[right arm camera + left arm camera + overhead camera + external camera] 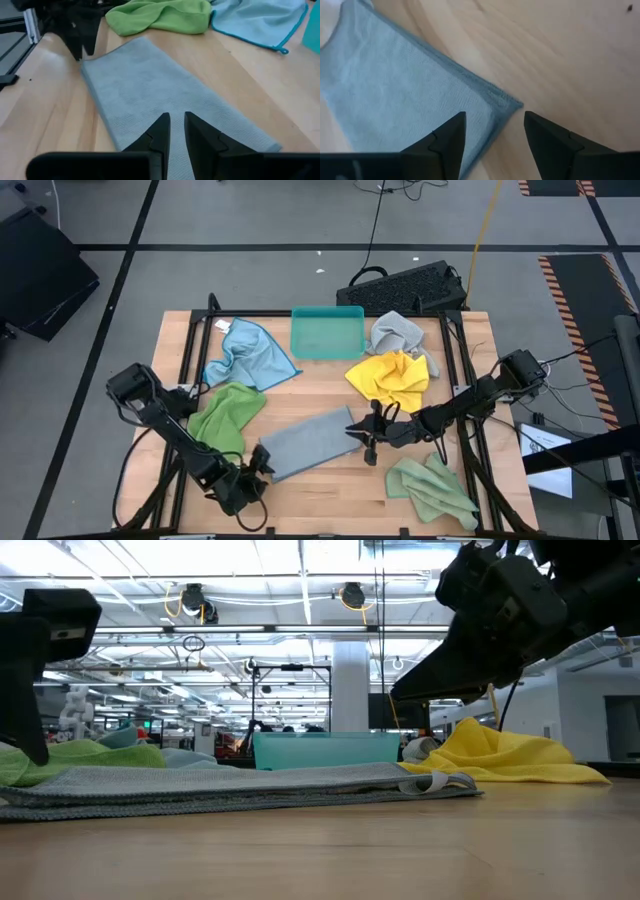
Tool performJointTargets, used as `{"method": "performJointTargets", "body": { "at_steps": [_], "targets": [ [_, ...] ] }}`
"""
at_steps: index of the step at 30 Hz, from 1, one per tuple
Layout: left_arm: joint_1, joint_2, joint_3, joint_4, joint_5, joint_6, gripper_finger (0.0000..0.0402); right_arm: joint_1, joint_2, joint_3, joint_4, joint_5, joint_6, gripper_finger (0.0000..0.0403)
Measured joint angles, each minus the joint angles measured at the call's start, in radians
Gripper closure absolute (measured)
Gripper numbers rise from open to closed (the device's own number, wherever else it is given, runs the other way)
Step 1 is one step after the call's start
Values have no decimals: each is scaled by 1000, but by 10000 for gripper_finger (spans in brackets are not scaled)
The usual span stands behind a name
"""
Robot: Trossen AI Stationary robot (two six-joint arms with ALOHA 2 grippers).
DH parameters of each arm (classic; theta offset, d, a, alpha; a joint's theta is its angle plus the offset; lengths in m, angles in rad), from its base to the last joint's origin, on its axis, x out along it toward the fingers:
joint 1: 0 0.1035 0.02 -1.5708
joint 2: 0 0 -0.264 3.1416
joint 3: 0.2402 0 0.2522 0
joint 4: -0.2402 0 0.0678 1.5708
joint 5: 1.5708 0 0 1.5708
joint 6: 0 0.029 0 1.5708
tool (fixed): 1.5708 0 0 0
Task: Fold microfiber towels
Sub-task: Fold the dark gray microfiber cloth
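Folded grey towel (308, 442) between 2 end effectors

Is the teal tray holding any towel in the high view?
No, the teal tray shows only its bare floor; the towels lie around it on the table.

Overhead, table-level and two close wrist views, all sharing the grey towel (308, 442) mid-table.

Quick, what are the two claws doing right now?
Left claw: open, over a corner of the folded grey towel, holding nothing.
Right claw: shut, over the same towel's other end.
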Motion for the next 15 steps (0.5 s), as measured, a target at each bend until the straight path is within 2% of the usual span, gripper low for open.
{"method": "performJointTargets", "body": {
  "at_steps": [7, 11, 15],
  "targets": [
    [13, 40, 3, 31, -10, 44, 211, 0, 0, 0, 0, 0, 25, 355],
    [28, 42, 3, 35, 13, 46, 273, 0, 0, 0, 0, 1, 25, 355],
    [64, 42, 3, 31, 93, 48, 349, 0, 0, 0, 10, 1, 25, 355]
  ]
}}
